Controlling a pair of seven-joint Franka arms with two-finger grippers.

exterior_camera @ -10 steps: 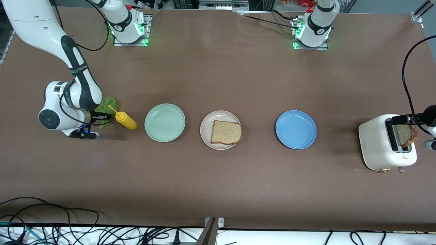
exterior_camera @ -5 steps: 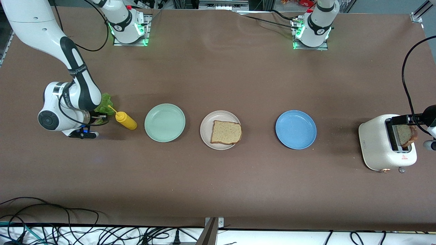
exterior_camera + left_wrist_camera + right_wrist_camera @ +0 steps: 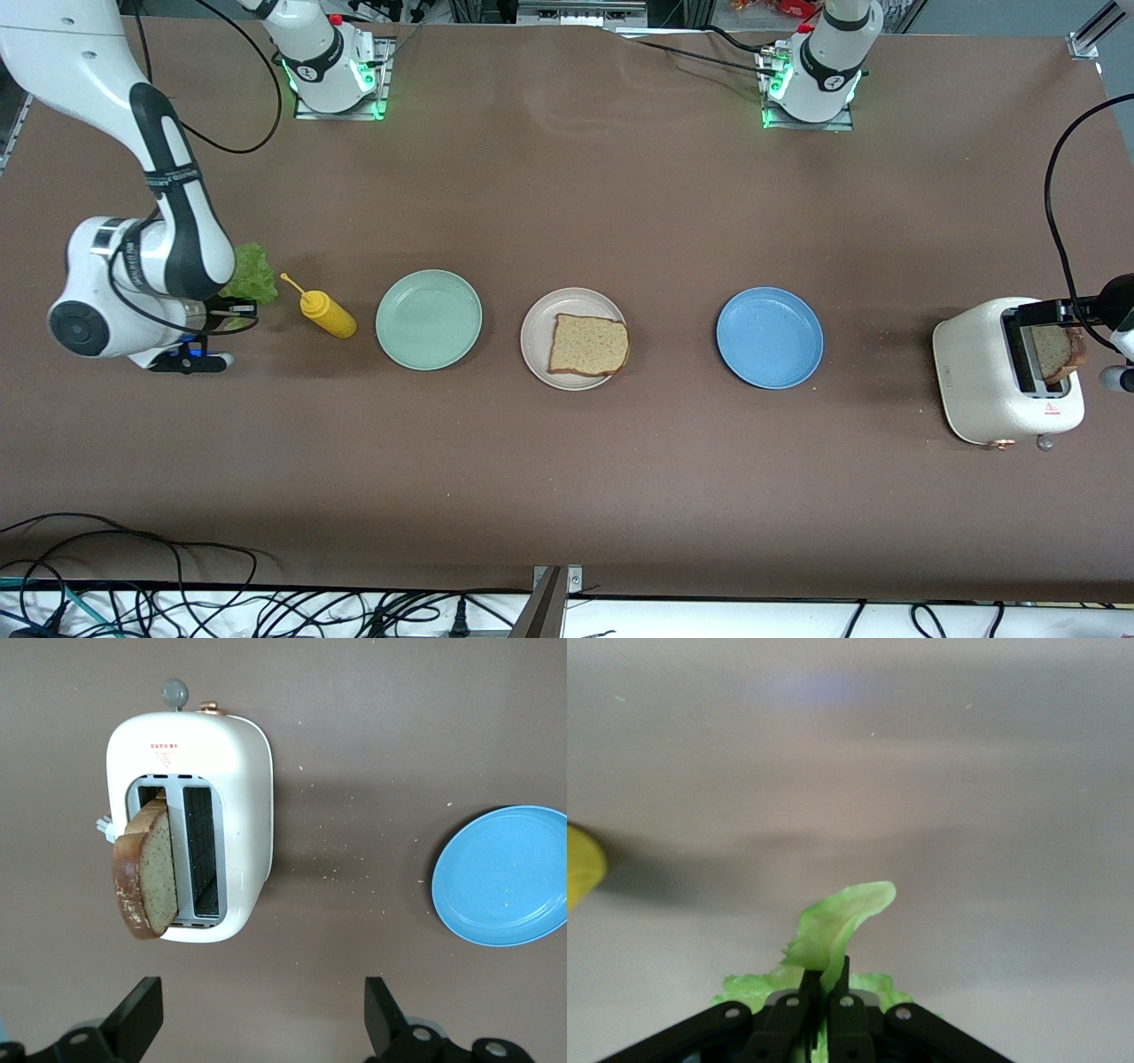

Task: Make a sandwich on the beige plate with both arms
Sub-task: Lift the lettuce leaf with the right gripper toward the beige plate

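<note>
1. Nearest the front camera, a tangle of black cables runs along the edge of the desk, a flat, matte brown sheet dotted with crumbs.
2. Up from there, a row across the middle. At the left arm's end sits a rounded, cream toaster with two slots; a brown-crusted slice of toast leans out of one.
3. The left tool hovers over the desk beside that toaster, its black fingers spread wide with nothing between them.
4. Along the row: a smooth, round blue plate, then the beige plate, shallow and pale, carrying one square tan bread slice with a grainy crumb.
5. Next a mint-green plate, then a yellow squeeze bottle lying tilted, its thin nozzle pointing toward the right arm's end.
6. At that end, the right tool is pinched tight on a ruffled green lettuce leaf, thin and glossy, held up over the desk near the bottle.
7. Farthest back, two white glossy arm bases stand on metal plates with green lights glowing.
</note>
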